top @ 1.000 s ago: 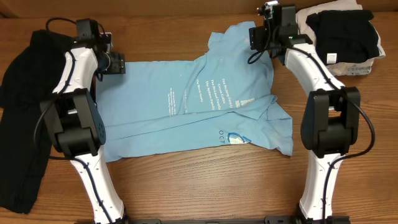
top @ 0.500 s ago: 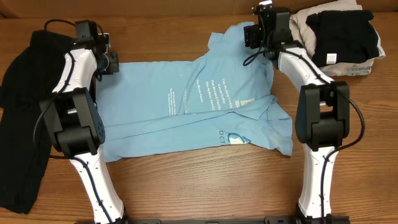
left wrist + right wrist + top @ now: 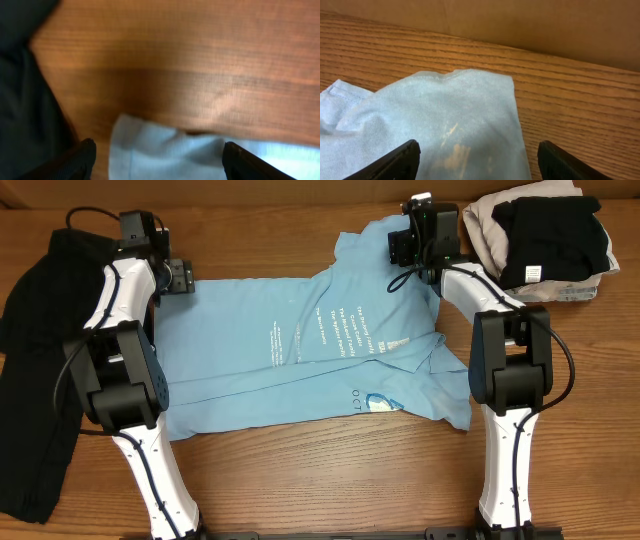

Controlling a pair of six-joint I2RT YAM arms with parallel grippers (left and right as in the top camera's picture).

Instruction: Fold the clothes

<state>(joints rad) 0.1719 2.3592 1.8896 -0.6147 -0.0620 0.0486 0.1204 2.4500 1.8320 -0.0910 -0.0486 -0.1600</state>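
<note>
The light blue T-shirt (image 3: 300,350) lies spread on the table, partly folded, with white lettering facing up. My left gripper (image 3: 182,277) is open at the shirt's far left corner; the left wrist view shows that corner (image 3: 165,150) between the open fingers (image 3: 157,157). My right gripper (image 3: 403,246) is open over the shirt's far right part; the right wrist view shows a sleeve edge (image 3: 465,115) between the spread fingers (image 3: 477,157). Neither gripper holds cloth.
A large black garment (image 3: 35,360) lies along the table's left side, also dark in the left wrist view (image 3: 25,100). A stack of folded black and beige clothes (image 3: 545,240) sits at the far right corner. A cardboard wall (image 3: 520,25) backs the table.
My right gripper has moved left along the far edge, onto the shirt's sleeve. My left gripper has shifted slightly back toward the shirt's far left corner.
</note>
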